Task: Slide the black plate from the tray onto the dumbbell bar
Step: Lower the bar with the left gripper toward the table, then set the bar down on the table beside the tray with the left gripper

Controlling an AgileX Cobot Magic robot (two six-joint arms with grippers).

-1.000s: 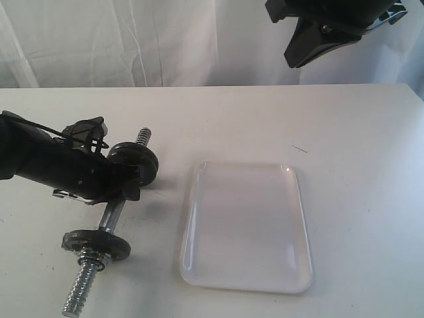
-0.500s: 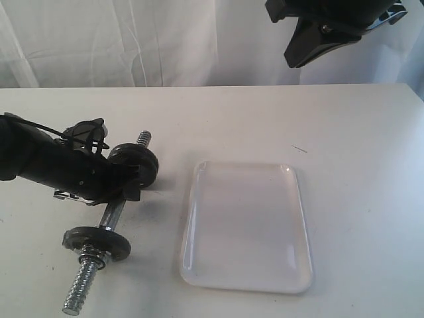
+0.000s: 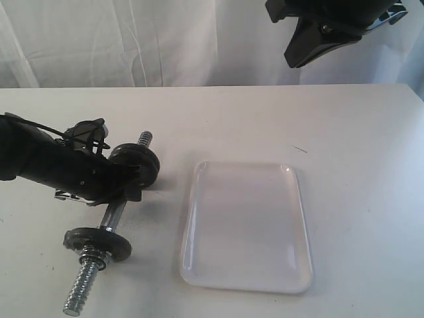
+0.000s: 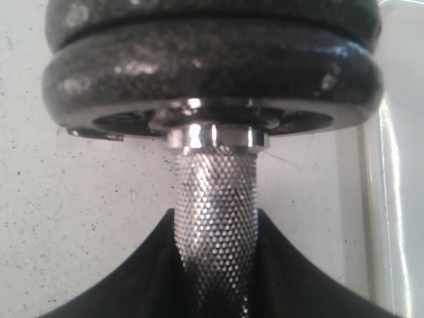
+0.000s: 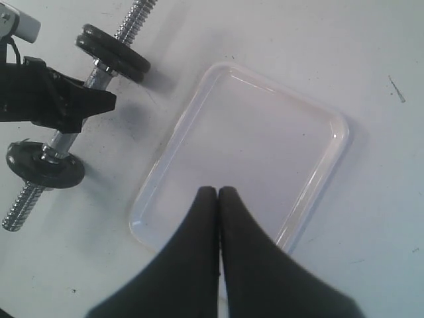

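Tray [image 3: 188,225] is lying bare on the table [image 3: 358,165], right of the bar [image 3: 111,213].

Plate [image 4: 212,13] is sitting on the bar's far end, pressed flat against the inner disc [image 4: 212,79], which is carrying the chrome nut. Threaded tip is sticking out beyond it. No outer nut is showing, so nothing is locking the plate on.

Left hand [image 3: 129,182] is clamping the bar's knurled middle, between the far pair of discs and the near disc [image 3: 97,242].

Right hand [image 5: 218,195] is hanging high over the tray, fingers pressed together, holding nothing.

Judgement: the slide-on is looking done.

Handling: the plate is reading as rigid and heavy for its size, with a matte, grippy face. If reseating, I am favouring a pinch across the rim. The bore may be catching on the coarse thread, and a tilted bar could be letting it slip off.
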